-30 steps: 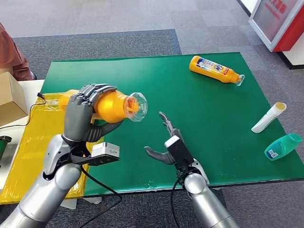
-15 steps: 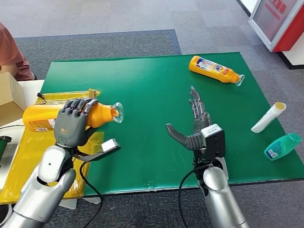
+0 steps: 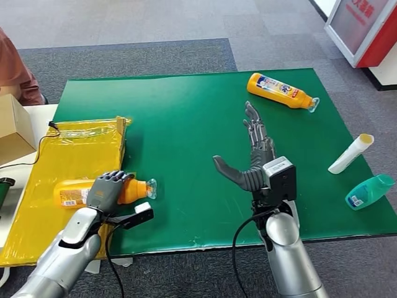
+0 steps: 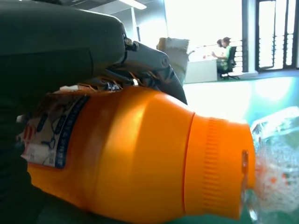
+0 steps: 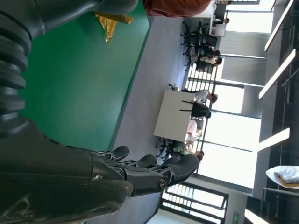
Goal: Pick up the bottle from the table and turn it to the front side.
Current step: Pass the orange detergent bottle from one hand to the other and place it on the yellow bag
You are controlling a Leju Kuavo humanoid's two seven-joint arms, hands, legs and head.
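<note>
Left hand (image 3: 108, 191) lowered since earlier frame, orange bottle (image 3: 79, 192) now lying on yellow bag (image 3: 70, 152) at green mat (image 3: 187, 124) left edge, fingers wrapped round it. Right hand (image 3: 252, 158) over mat, empty, fingers spread.

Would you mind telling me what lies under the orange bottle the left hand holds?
The orange bottle held by the left hand lies over the yellow bag, its cap end above the green mat. Contact underneath is hidden.
</note>
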